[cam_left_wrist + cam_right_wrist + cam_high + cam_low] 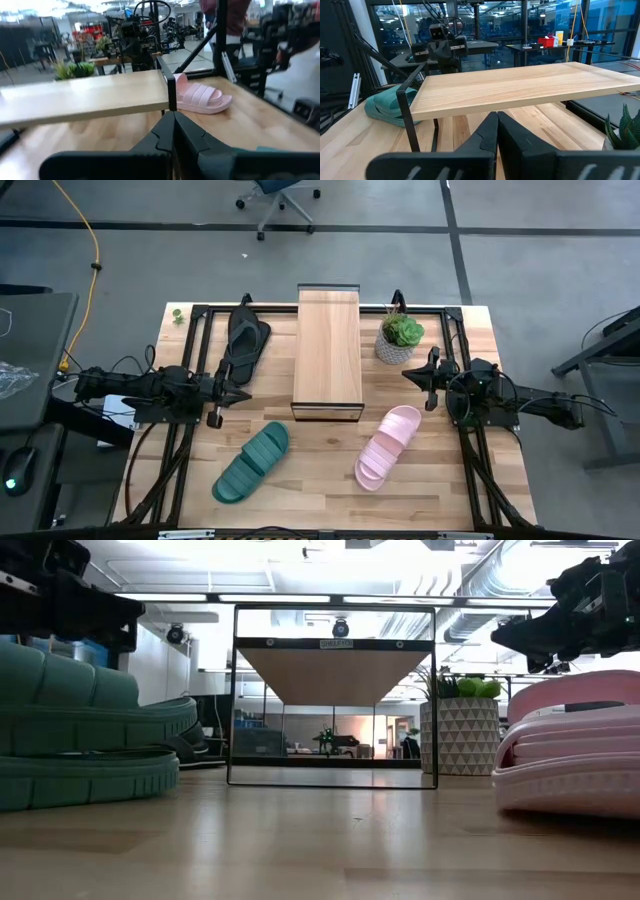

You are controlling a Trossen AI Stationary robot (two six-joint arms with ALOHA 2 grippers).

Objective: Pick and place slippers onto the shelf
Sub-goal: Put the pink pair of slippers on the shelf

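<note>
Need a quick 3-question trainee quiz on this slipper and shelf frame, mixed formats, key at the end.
1. True or false: the shelf top is bare.
2. Which slipper lies nearest the potted plant? A) pink slide B) teal slide C) black flip-flop
3. Fill in: the left gripper and right gripper are both ____.

Key: 1 true; 2 A; 3 shut, holding nothing, one each side of the shelf.
</note>
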